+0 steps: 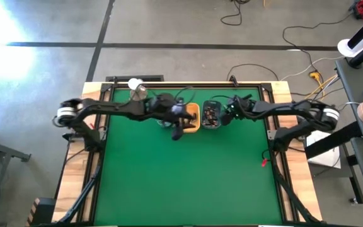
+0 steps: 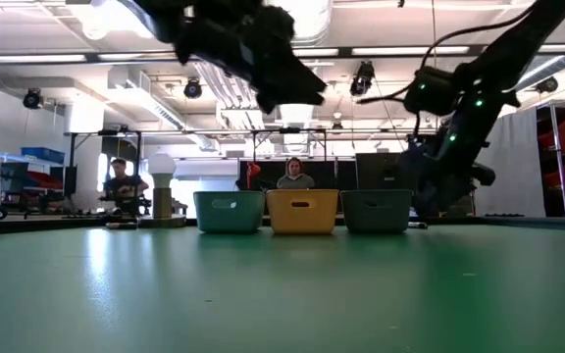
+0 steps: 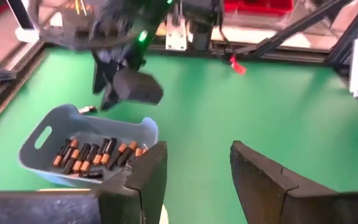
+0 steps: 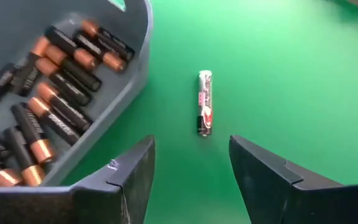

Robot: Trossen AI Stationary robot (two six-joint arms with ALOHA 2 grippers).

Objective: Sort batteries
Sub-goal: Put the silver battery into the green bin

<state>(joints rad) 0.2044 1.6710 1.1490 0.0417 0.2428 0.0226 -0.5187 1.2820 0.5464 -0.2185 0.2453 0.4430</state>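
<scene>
Three small trays stand in a row near the table's far edge: teal, yellow and grey. The grey tray holds several black-and-copper batteries. One silvery battery lies flat on the green mat just beside that tray, also seen as a loose battery in the left wrist view. My right gripper is open and hovers low over this battery, one finger on either side, apart from it. My left gripper is open, raised above the mat in front of the yellow tray, holding nothing.
A round metal dome with a white ball stands near the table's far edge, behind the left arm. Cables run along the table's frame. Open green mat stretches toward the near edge. Two people sit in the room beyond.
</scene>
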